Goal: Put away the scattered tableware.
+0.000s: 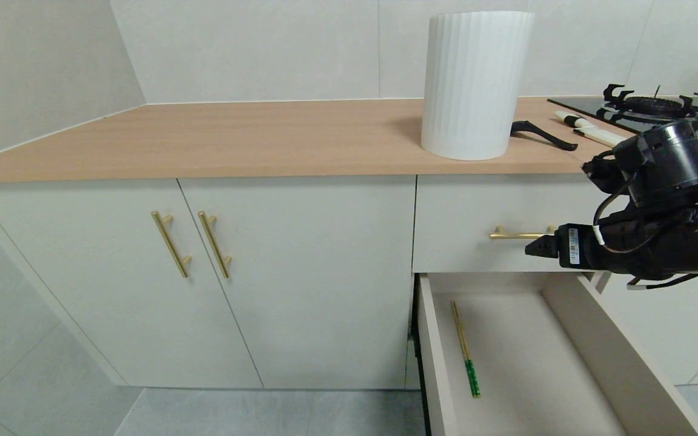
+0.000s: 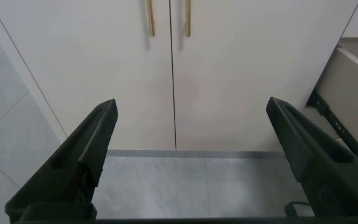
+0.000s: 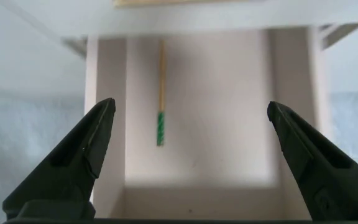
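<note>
Tiled kitchen, canister (image 1: 473,85) on the wooden surface (image 1: 234,139): left pincer (image 2: 191,102) and right pincer (image 3: 190,106) both gape wide, empty, the right above a drawer (image 1: 434,339).

The right arm (image 1: 664,245) comes in from the robot's right side at about mid height. Its black forearm lies roughly level, and a round wrist (image 1: 670,158) housing rises above it with cables looped beside it. The right gripper (image 1: 529,248) points across toward the robot's left. From the head it is seen nearly edge-on, so its gap is hard to judge there. The right wrist view shows its two dark fingers (image 3: 91,152) spread wide apart, tapering to thin tips, with nothing held between them. The left gripper (image 2: 191,102) is spread just as wide and empty, its fingers (image 2: 87,155) roughly level.
</note>
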`<state>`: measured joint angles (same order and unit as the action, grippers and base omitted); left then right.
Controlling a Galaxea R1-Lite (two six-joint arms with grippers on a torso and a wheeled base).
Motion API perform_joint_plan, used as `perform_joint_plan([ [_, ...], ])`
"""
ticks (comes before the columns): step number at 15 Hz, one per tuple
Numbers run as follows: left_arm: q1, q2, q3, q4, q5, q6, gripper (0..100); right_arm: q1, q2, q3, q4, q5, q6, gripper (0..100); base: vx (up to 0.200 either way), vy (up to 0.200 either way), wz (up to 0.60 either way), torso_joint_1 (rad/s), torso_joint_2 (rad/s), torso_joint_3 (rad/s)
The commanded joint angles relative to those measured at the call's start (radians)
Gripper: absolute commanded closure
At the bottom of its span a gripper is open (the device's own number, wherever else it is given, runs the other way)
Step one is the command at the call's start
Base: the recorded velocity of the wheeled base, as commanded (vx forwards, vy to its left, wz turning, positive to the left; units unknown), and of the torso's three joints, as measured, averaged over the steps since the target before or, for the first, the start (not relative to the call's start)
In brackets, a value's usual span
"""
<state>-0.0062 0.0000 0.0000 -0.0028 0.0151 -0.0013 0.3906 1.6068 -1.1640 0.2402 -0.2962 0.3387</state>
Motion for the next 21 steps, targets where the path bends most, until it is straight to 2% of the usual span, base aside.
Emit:
perform_joint_plan([
  [1,0.0,0.0,0.0,0.0,0.0,0.0,0,-0.027,-0.027,-0.002,-0.002,0.0,-0.014,0,0.0,0.0,0.0,0.027,-0.24,-0.183],
  [4,0.0,0.0,0.0,0.0,0.0,0.0,0,-0.044,-0.024,-0.002,-0.013,0.002,-0.018,0,0.0,0.0,0.0,0.102,-0.26,-0.277],
  [16,0.0,0.0,0.0,0.0,0.0,0.0,0,-0.076,0.008,0.0,-0.036,0.009,-0.035,0,0.0,0.0,0.0,0.172,-0.49,-0.294],
  [20,0.002,0.0,0.0,0.0,0.0,0.0,0,-0.078,0.024,0.004,-0.085,0.009,-0.047,0,0.0,0.0,0.0,0.185,-0.44,-0.254],
  [21,0.0,0.0,0.0,0.0,0.0,0.0,0,-0.102,0.038,0.003,-0.121,0.042,-0.081,0,0.0,0.0,0.0,0.071,-0.17,-0.1],
])
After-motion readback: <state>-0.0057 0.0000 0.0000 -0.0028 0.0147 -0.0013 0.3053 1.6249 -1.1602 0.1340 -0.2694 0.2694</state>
